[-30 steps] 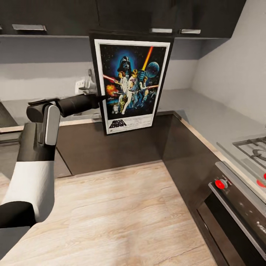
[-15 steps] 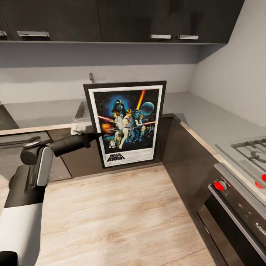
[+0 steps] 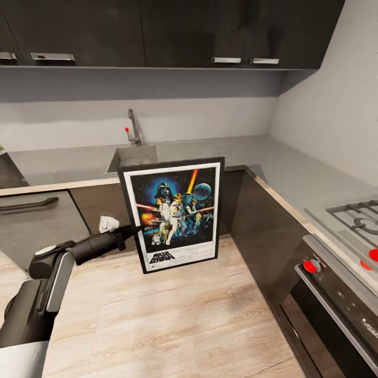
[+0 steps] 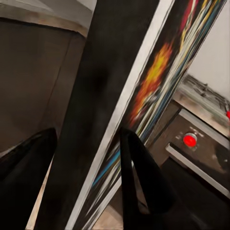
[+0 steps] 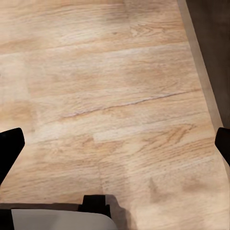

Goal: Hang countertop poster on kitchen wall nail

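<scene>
Pale wood floor [image 3: 173, 320] fills the near ground, and in the right wrist view the right end effector [image 5: 115, 143] hangs over those boards with its two black fingertips spread wide, released and gripping nothing. Beyond it, the left end effector [image 3: 132, 229] is clenched on the left edge of the poster [image 3: 173, 214]; in the left wrist view its two dark fingers [image 4: 141, 182] sit one on each face of the black frame. One poster is held upright, slightly tilted, in the air in front of the dark cabinets, clear of the table [image 3: 63, 164]. Its logo at the bottom seems to read as mirrored "STAR WARS", though the letters are too small to be sure. To the right, two red knobs [image 3: 312, 266] mark the oven front. Farther back stand one steel sink [image 3: 132, 156] with one tap, then four pale handles on the wall cupboards.
</scene>
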`<state>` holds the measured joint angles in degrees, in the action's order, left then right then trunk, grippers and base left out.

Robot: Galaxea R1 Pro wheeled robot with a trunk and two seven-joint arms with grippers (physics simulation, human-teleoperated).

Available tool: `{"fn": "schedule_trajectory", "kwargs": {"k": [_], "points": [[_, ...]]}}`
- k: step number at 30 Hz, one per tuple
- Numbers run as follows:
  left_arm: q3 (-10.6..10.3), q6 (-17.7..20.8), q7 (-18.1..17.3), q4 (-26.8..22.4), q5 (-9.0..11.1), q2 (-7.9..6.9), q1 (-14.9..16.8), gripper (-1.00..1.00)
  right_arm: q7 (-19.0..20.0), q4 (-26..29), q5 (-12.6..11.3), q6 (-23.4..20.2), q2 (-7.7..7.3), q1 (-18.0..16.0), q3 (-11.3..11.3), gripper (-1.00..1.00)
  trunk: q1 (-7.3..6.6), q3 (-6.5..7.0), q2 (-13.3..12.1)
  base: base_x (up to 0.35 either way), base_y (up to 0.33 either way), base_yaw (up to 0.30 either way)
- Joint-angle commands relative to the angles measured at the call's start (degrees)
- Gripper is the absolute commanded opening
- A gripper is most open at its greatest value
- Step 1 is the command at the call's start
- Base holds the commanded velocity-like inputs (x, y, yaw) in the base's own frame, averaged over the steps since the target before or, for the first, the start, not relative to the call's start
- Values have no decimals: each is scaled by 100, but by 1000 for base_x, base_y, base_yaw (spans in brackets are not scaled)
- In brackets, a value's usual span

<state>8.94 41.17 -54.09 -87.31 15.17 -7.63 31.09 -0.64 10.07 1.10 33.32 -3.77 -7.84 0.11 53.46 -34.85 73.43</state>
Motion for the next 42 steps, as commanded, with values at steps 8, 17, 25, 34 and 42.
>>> {"fn": "schedule_trajectory", "kwargs": {"k": [8,17,25,34,42], "points": [[8,-375,20,41,52,14,-543,-100,-7,-5,13,17,-1,-2,5,100,0,71,3,0,0,0],[4,-591,46,221,175,165,-634,-100,-7,-5,12,17,-1,-4,14,100,0,156,3,0,0,0],[2,-611,47,435,195,185,-639,-100,-14,-5,13,17,-1,0,15,100,0,231,3,0,0,0],[2,-774,54,464,177,397,-639,-100,-15,-5,12,17,-1,-2,15,100,0,316,3,0,0,0],[2,-826,56,469,171,461,-639,-100,-15,-5,13,17,-1,-4,15,100,0,391,3,0,0,0]]}}
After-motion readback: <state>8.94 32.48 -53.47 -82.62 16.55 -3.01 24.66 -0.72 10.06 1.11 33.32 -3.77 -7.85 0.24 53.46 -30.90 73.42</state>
